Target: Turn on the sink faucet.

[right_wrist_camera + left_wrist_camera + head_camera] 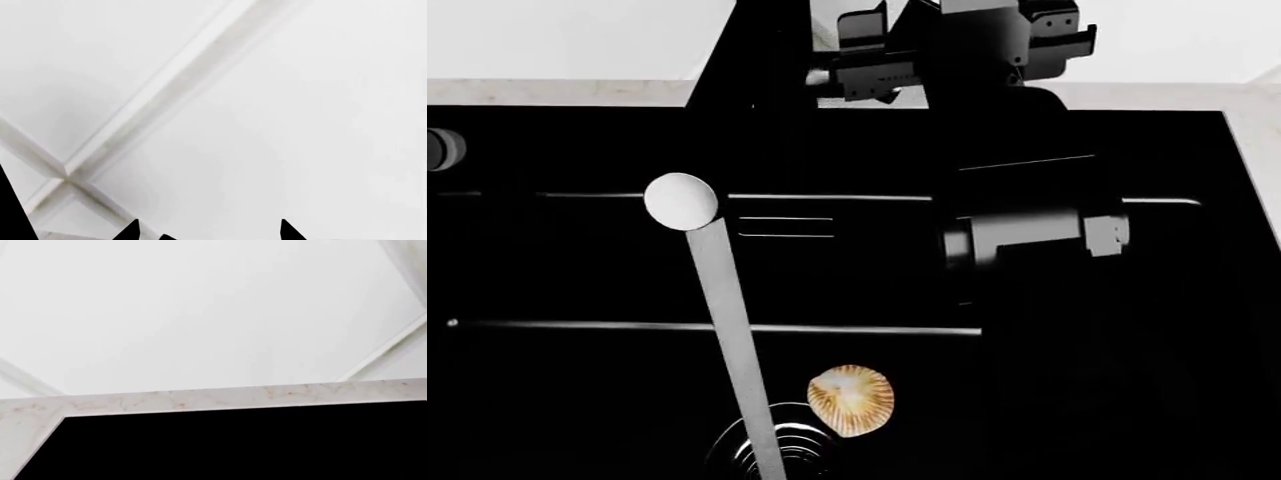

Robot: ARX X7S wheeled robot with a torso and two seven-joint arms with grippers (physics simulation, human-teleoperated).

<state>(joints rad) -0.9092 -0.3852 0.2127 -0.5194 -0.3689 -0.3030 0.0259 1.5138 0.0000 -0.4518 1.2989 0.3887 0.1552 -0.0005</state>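
In the head view the black sink faucet (754, 60) rises at the back of the sink (561, 270). Its round pale opening (681, 200) faces up at me, and a pale strip runs from it down to the ringed drain (747, 455). My right gripper (961, 35) is just right of the faucet post, at the sink's back rim, pointing at the white wall. In the right wrist view the right gripper (208, 231) is open, with its pointed tips apart and the tip of a dark part showing between them. I cannot make out the lever against the black parts. The left gripper is not visible.
A tan ribbed shell (851, 400) lies in the basin beside the drain. My right arm (1028, 235) reaches over the sink's right half. A marbled countertop (200, 397) borders the sink under a white panelled wall (200, 315).
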